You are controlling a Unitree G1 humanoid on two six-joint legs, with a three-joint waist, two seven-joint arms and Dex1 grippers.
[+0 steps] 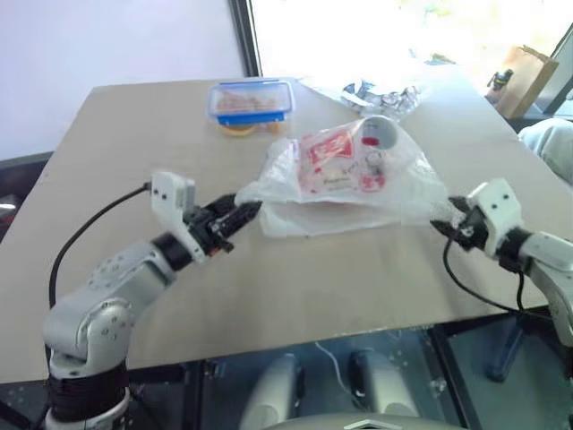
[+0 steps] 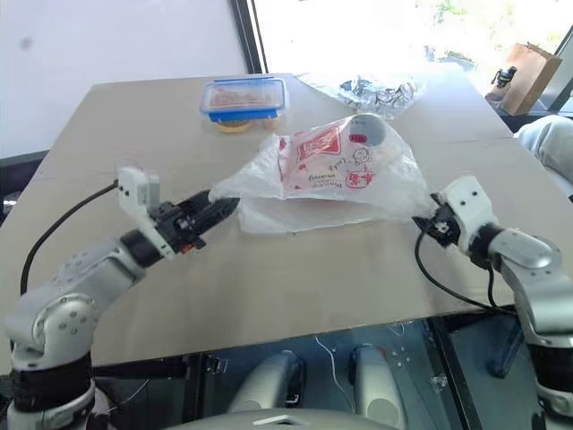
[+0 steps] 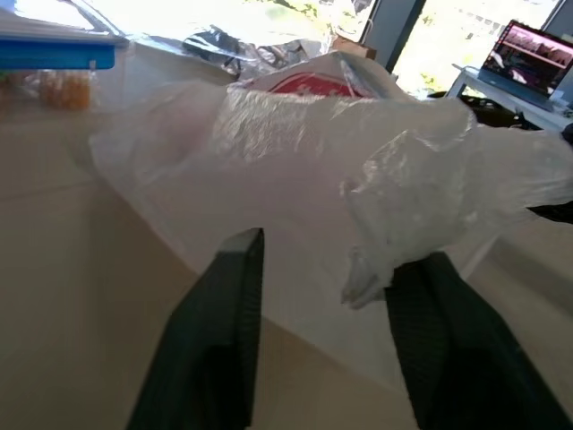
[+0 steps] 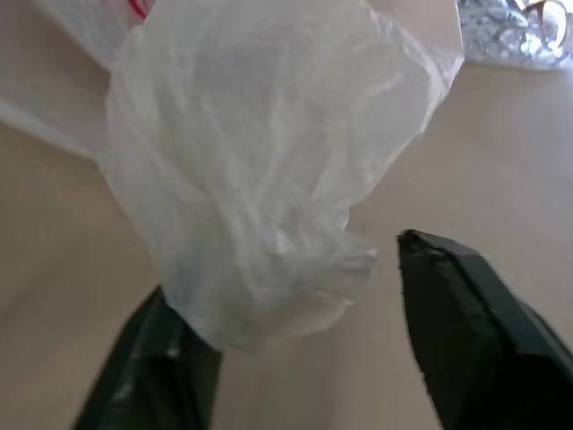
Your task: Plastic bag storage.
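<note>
Plastic bag (image 1: 345, 175) lies mid-bench, stretched between both tools.
Left tool (image 3: 327, 296) and right tool (image 4: 295, 309) stand spread, each with a bag end between its fingers; a lidded food box (image 1: 251, 101) sits toward the far edge.

Large thin translucent white plastic bag (image 1: 345, 175) with red square logo: crinkled, spread out, one corner between each gripper's parted jaws.
</note>
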